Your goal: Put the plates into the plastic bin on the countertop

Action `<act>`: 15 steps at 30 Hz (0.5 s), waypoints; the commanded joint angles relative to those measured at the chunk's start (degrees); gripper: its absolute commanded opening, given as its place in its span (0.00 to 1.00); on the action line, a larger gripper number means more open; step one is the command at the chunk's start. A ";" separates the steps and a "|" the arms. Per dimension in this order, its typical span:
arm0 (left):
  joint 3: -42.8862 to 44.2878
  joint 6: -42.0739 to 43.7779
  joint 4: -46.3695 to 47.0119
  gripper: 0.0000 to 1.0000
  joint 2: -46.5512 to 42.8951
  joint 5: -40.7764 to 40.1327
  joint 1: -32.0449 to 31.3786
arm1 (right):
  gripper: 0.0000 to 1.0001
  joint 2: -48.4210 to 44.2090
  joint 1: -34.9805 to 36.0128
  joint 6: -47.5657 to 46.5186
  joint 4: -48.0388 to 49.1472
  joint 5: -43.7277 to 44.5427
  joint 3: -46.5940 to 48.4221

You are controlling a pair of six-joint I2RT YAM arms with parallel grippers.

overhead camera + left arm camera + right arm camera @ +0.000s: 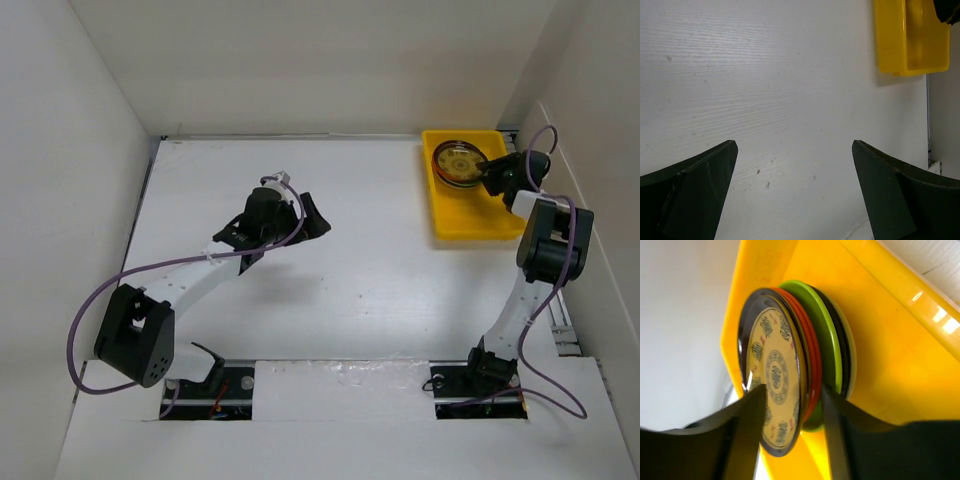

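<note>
The plates [460, 162] lie in a stack at the far end of the yellow plastic bin [470, 225]. In the right wrist view a brown-gold patterned plate [774, 375] is on top, then orange plates [810, 355], a lime green one [827, 335], a black one [842, 347] and a cream rim. My right gripper [490, 175] [790, 405] is opening at the near rim of the top plates, one finger on the patterned face, the other between orange and green. My left gripper [315, 215] [795, 150] is open and empty above the countertop [380, 290].
White walls enclose the countertop on the left, back and right. The bin stands against the right wall at the back corner; it also shows in the left wrist view [890, 45]. The right arm's purple cable [560, 190] loops beside the bin.
</note>
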 commanded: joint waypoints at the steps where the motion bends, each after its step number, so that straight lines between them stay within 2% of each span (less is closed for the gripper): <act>1: -0.39 0.92 2.23 1.00 -0.39 1.01 -0.23 | 0.57 -0.59 -0.15 -0.68 3.34 -0.46 2.92; 5: 0.14 0.92 1.09 1.00 -1.44 1.01 -0.84 | 0.77 -4.71 -0.15 -1.21 2.81 -0.46 0.56; 6: 0.14 0.92 0.21 1.00 -2.23 0.41 -0.85 | 0.79 -5.94 -0.15 -1.21 2.81 -0.46 -1.45; 8: 1.46 0.92 -1.19 1.00 -2.24 -2.04 -2.78 | 1.00 -10.16 0.37 -1.74 2.81 1.11 -4.18; 12: 2.52 0.92 -3.48 1.00 -2.85 -2.59 -2.78 | 1.00 -15.35 0.37 -2.35 -0.51 1.13 -9.02; 15: 3.04 0.39 -6.38 1.00 -4.60 -6.62 -2.78 | 1.00 -22.72 2.12 -5.68 -1.40 1.12 -15.87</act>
